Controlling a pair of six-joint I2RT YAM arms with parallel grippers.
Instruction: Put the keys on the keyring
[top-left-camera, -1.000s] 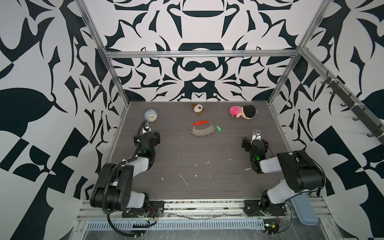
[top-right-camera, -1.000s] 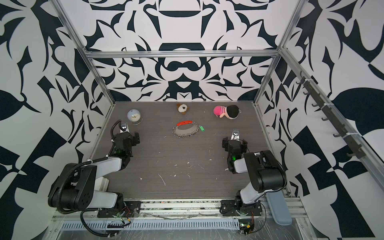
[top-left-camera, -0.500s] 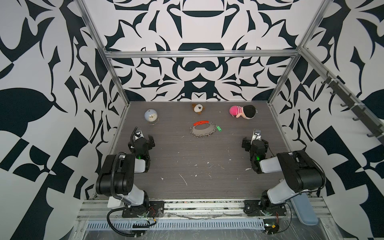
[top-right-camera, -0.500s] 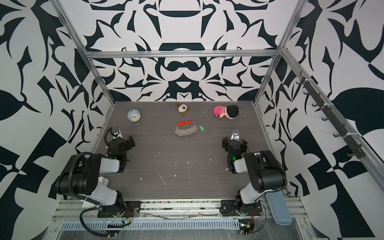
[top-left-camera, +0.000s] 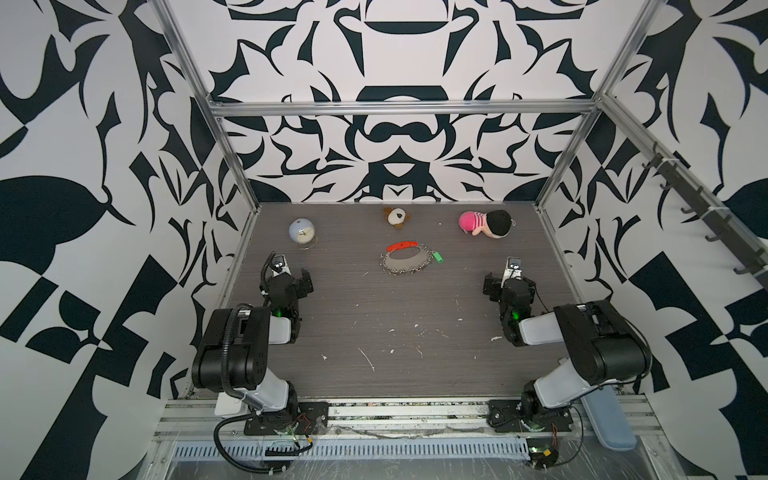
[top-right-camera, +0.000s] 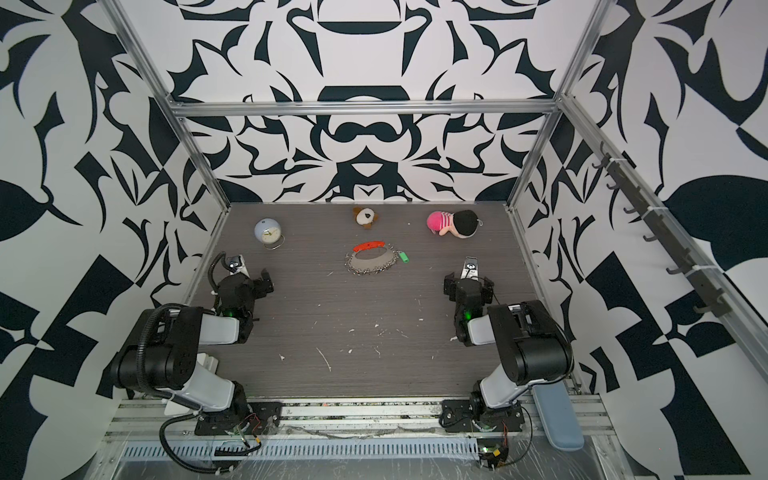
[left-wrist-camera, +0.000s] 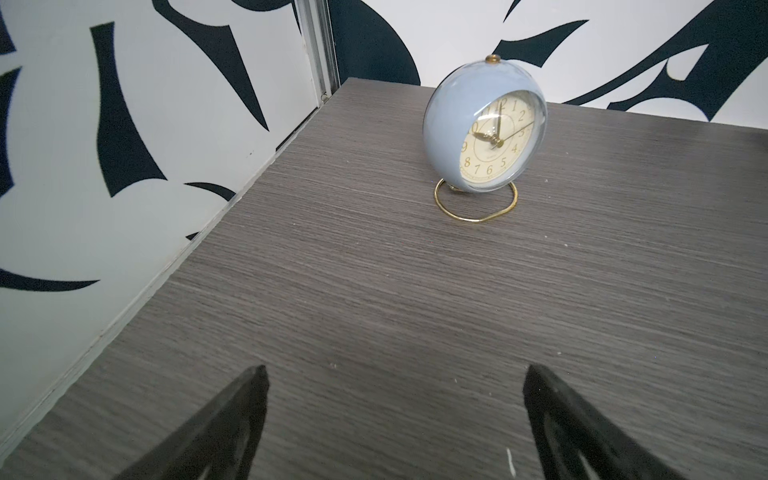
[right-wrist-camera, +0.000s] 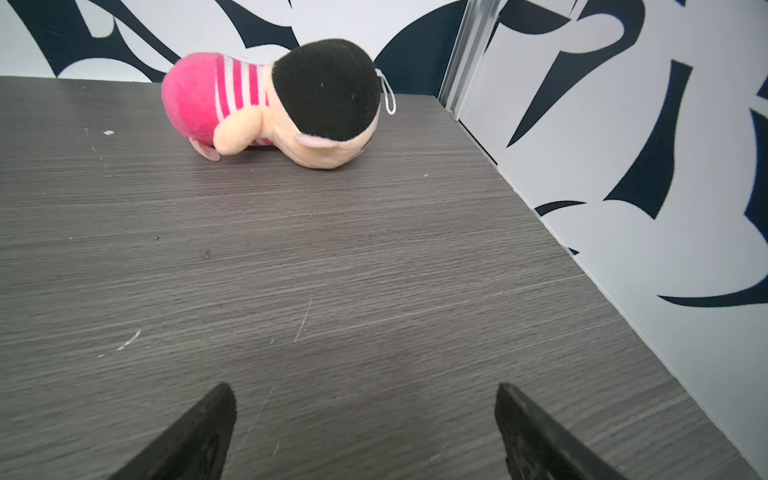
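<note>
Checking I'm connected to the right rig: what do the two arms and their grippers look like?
The left arm and right arm have glossy black joint housings and pale grey links. A black ribbed hose loops along the left arm. A green light glows near each wrist. The left gripper and right gripper have matte black fingers tapering to points.

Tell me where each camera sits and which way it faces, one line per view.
Both top views: high above the base end, looking down on the table, keyring and keys; left arm and right arm show.
Left wrist: low on the left arm, facing the blue clock; only the open left gripper shows.
Right wrist: low on the right arm, facing the pink doll; only the open right gripper shows.
Shared: top views also show clock and doll; wrist views miss the keyring.
</note>
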